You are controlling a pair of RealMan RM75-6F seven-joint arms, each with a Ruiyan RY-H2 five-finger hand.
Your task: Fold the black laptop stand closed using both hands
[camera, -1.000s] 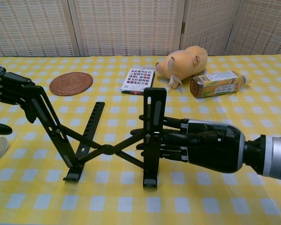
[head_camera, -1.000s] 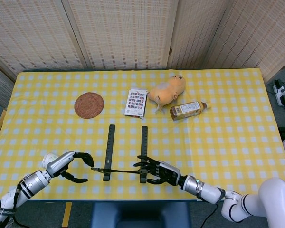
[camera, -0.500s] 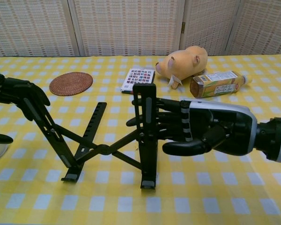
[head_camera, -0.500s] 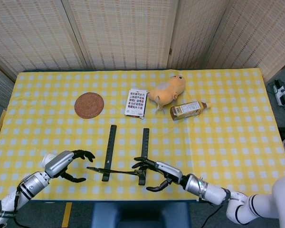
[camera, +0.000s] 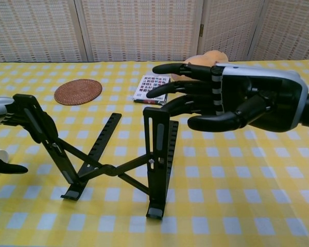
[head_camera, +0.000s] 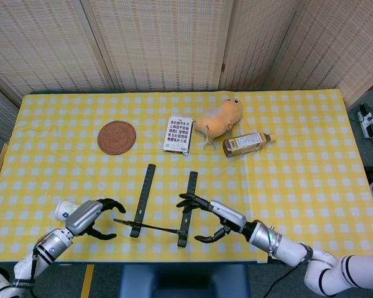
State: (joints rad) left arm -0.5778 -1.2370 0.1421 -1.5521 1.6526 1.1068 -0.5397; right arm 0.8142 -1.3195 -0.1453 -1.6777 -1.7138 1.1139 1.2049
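Left hand (camera: 7,116) was open around laptop stand (camera: 113,154); right hand (camera: 237,100) hovered, fingers spread, empty; unbraced stand risked tipping

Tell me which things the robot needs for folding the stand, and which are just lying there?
Needed:
black laptop stand
left hand, at the stand's left leg
right hand, fingers spread, above the stand, holding nothing

Just lying there:
woven coaster
patterned card pack
plush toy
drink bottle

I can read nothing: the bottle (head_camera: 246,143) label and the card (head_camera: 178,134) of small coloured squares beyond my right robot hand (head_camera: 212,217) are too small.
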